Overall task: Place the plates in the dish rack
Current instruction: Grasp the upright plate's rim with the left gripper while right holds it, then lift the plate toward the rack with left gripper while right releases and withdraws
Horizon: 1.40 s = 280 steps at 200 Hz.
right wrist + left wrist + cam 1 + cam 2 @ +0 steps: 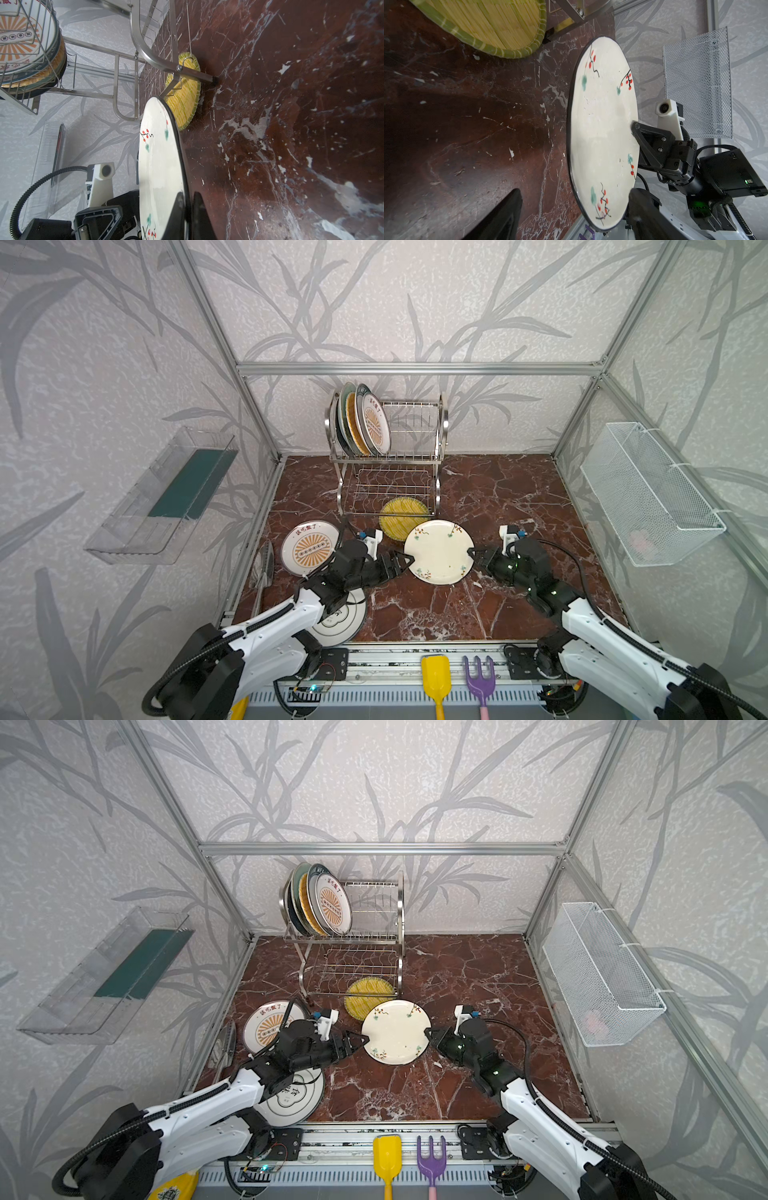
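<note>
1. My right pincer [471, 551] is clamping the rim of the cream floral plate [438, 551], holding it above the counter [498, 497].
2. My left pincer [409, 561] is hovering at the opposite rim with its jaws apart, and that rim is sitting between them.
3. The yellow striped plate [401, 514] is lying just behind, partly under the lower tier of the dish rack [442, 427].
4. The rack is standing at the counter's back, carrying upright plates at the left end of its upper tier, the racked orange-sunburst plate [376, 427] showing its face.
5. The loose orange-sunburst plate [307, 547] and the Chinese-character white plate [345, 622] are lying flat by my left arm.
</note>
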{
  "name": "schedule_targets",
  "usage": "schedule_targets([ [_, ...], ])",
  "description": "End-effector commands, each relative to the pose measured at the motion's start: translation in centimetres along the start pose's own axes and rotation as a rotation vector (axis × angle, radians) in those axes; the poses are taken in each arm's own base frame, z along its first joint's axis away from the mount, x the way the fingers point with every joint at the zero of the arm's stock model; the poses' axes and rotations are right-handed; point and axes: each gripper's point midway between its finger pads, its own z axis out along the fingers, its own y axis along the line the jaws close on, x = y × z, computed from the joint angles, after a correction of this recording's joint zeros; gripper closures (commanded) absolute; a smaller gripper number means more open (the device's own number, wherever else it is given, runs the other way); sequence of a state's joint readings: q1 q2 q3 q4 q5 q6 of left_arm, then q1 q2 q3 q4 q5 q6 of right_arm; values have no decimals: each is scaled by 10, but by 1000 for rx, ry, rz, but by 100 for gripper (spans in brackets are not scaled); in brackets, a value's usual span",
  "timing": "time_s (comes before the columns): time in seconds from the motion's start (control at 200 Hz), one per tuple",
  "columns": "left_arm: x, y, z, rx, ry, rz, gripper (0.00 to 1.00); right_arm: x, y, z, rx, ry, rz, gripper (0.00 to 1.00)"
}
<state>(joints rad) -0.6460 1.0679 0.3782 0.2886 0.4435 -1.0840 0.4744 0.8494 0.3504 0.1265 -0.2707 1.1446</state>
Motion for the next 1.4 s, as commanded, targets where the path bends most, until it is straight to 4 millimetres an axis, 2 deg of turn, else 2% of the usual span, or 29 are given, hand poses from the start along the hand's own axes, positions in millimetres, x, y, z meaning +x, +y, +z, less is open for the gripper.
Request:
schedule_targets([
  [0.0, -16, -32, 7, 78, -66, -5, 22, -14, 54, -12, -178, -34, -12, 100],
  [0.22, -18, -30, 14, 70, -108, -64, 37, -16, 57, -15, -188, -40, -11, 100],
  [0.31, -18, -32, 17, 71, -116, -83, 50, -16, 57, -15, -191, -37, -10, 100],
  [0.555, -15, -32, 29, 88, -120, -151, 74, -15, 62, -15, -207, -31, -13, 100],
  [0.71, -18, -46, 24, 163, -164, -199, 99, -13, 65, -16, -221, -18, -38, 100],
  [0.77, -18, -52, 18, 174, -191, -205, 100, -13, 68, -17, -225, -14, -62, 100],
  [0.795, -19, -53, 16, 174, -202, -204, 100, -13, 69, -18, -222, -12, -78, 91],
  [0.845, -21, -57, 9, 169, -219, -195, 100, -14, 69, -19, -203, -16, -113, 64],
  [0.9, -23, -57, 0, 142, -239, -178, 100, -18, 66, -19, -172, -34, -160, 38],
  [0.935, -25, -58, -7, 118, -255, -156, 100, -24, 66, -20, -156, -51, -193, 26],
  [0.99, -27, -58, -22, 55, -277, -103, 100, -32, 64, -20, -120, -67, -240, 14],
  [1.105, -33, -56, -61, -79, -332, 32, 100, -49, 70, -20, -92, -95, -345, 0],
  [1.2, -43, -66, -97, -136, -391, 126, 100, -56, 76, -16, -87, -107, -440, 1],
  [1.265, -52, -86, -120, -145, -427, 207, 100, -59, 74, -12, -79, -117, -479, 1],
  [1.395, -74, -147, -153, -149, -464, 396, 100, -57, 69, -4, -121, -141, -545, 1],
])
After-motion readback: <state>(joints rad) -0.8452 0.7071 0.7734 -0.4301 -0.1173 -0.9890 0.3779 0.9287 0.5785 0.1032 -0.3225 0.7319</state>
